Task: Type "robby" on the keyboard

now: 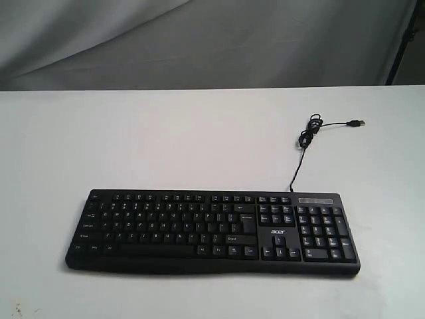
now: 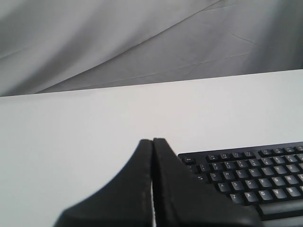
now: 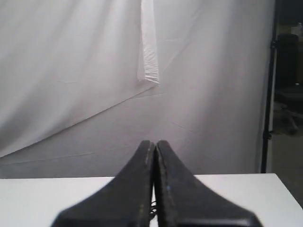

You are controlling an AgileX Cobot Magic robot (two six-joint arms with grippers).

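Note:
The wide black keyboard (image 1: pixel 212 229) with white legends and a small "acer" logo lies near the front of the white table (image 1: pixel 166 139). Its thin black cable (image 1: pixel 309 133) runs back to a loose coil and a free USB plug. Neither arm shows in the exterior view. In the left wrist view my left gripper (image 2: pixel 153 140) is shut with nothing in it, and the keyboard's Esc-side corner (image 2: pixel 246 175) lies just beside its fingers. My right gripper (image 3: pixel 155 142) is also shut and empty, held above the table; a bit of coiled cable (image 3: pixel 153 206) shows between its fingers.
Grey cloth (image 1: pixel 199 40) hangs behind the table's far edge. A dark stand pole (image 3: pixel 269 94) rises past the table's right end, with a chair (image 3: pixel 289 94) beyond it.

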